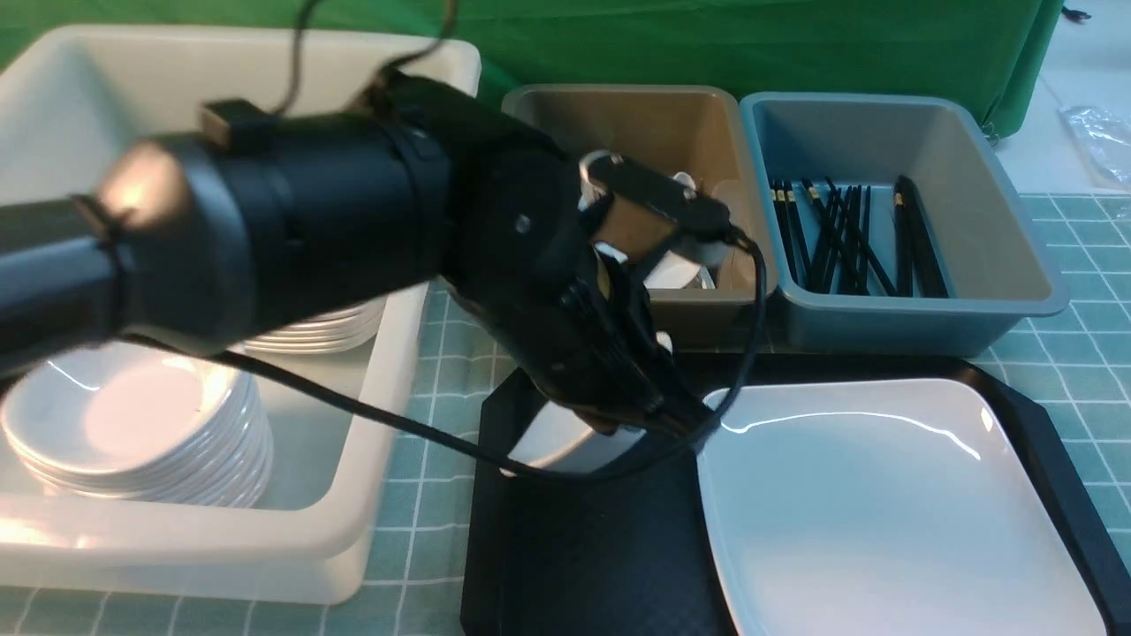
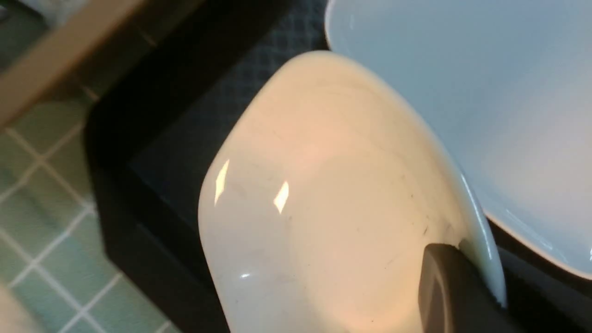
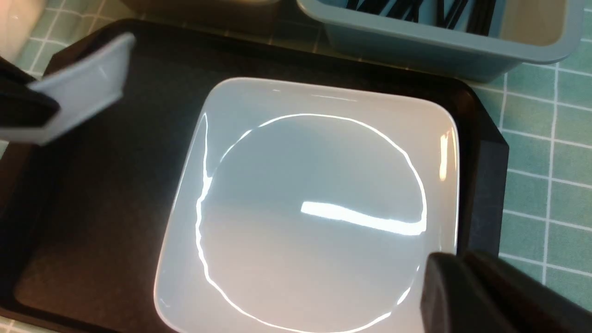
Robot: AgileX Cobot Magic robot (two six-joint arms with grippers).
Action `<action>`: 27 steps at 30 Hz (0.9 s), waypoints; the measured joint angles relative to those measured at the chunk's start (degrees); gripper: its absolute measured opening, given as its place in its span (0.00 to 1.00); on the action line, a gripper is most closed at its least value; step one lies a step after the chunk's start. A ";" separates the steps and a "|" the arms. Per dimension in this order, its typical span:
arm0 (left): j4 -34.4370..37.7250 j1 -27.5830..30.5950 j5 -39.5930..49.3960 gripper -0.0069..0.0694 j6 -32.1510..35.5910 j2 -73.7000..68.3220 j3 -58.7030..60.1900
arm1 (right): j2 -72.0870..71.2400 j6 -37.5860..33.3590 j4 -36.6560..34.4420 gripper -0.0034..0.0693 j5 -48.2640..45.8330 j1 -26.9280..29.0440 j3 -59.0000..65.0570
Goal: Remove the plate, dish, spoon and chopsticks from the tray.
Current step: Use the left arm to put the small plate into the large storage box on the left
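green curtain [image 1: 707,44] behind, white dish [image 2: 333,194] tilted, rim pinched in left claw [image 2: 467,286], right claw [image 3: 453,291] slightly open, plate [image 3: 305,208] lengthwise front to back

From my feed, the tray [image 1: 610,548] is black; at four o'clock I see the glossy white plate [image 1: 892,521]. The bin [image 1: 910,305] at two o'clock is grey-blue, its chopsticks [image 1: 839,238] black with gold bands. White lines grid the green tablecloth [image 1: 424,530].
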State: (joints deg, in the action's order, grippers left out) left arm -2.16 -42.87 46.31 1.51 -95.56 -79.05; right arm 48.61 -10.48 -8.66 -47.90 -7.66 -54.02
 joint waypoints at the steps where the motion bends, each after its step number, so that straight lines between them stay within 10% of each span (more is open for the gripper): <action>1: -0.42 0.54 0.45 0.12 -0.39 1.70 -0.38 | 0.00 0.00 0.00 0.14 0.00 0.00 0.00; 10: -6.48 10.18 6.96 0.12 -2.73 15.69 -8.31 | 0.00 -0.54 -0.02 0.14 0.64 0.00 0.00; 16: -12.98 27.55 16.23 0.12 -5.62 19.81 -4.06 | 0.00 -0.60 -0.02 0.14 1.75 0.00 0.00; 27: -7.10 37.00 2.99 0.12 2.10 19.74 14.86 | 0.00 -1.05 -0.02 0.14 2.14 0.00 0.00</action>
State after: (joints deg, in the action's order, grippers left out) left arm -9.26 -5.87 49.30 3.61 -75.82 -64.19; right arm 48.61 -11.53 -8.68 -45.76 -7.66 -54.02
